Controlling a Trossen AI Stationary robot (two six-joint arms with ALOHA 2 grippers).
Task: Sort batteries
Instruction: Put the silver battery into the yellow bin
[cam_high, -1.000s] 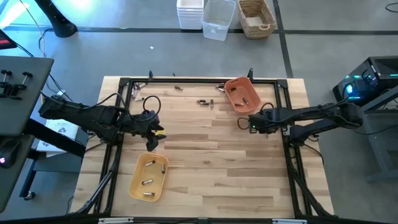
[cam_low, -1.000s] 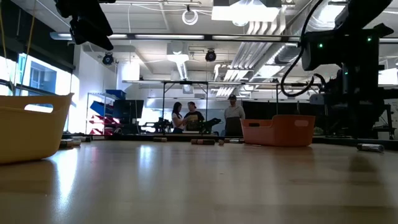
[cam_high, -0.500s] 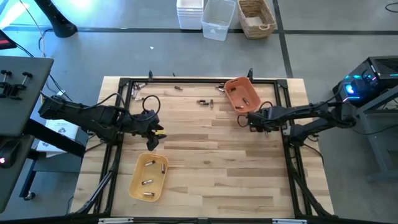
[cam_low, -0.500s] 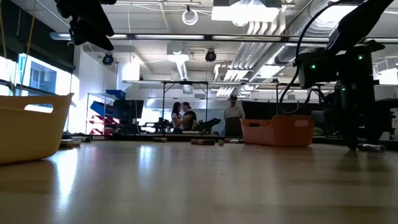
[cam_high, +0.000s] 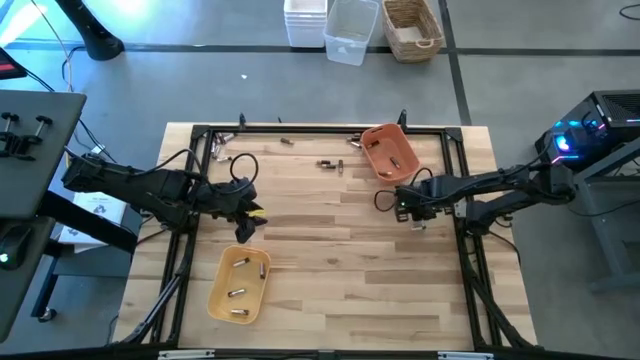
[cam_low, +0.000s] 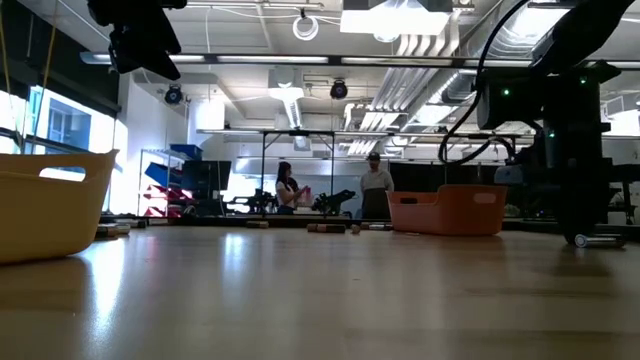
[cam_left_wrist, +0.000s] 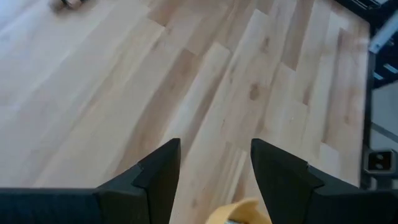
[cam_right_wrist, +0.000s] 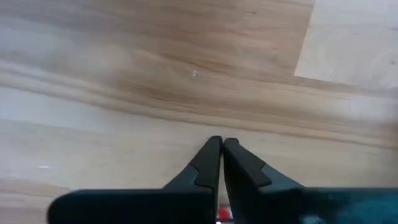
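My right gripper (cam_right_wrist: 221, 142) is shut and points straight down at the bare wood in front of the orange tray (cam_high: 388, 152). Nothing shows between its fingers. In the low view its tips (cam_low: 573, 236) stand at the table top, with one battery (cam_low: 598, 240) lying just beside them. My left gripper (cam_left_wrist: 214, 146) hangs open above the far end of the yellow tray (cam_high: 240, 285), holding nothing. Several batteries lie in the yellow tray, a few (cam_high: 392, 160) in the orange one, and loose ones (cam_high: 330, 165) near the far edge. My right gripper's shut fingertips (cam_low: 573, 236) stand at the table right next to the lying battery (cam_low: 598, 240). I cannot tell whether they touch it. The wrist view shows nothing between the fingers.
A black frame (cam_high: 320, 128) runs round the table top. More loose batteries lie at the far left corner (cam_high: 222, 150) and by the far rail (cam_high: 288, 143). Bins and a basket (cam_high: 412, 28) stand on the floor beyond. People stand far off in the room (cam_low: 375, 185).
My right gripper has sunk toward the table and shifted slightly toward the left edge, its tips now at the table top beside the lying battery.
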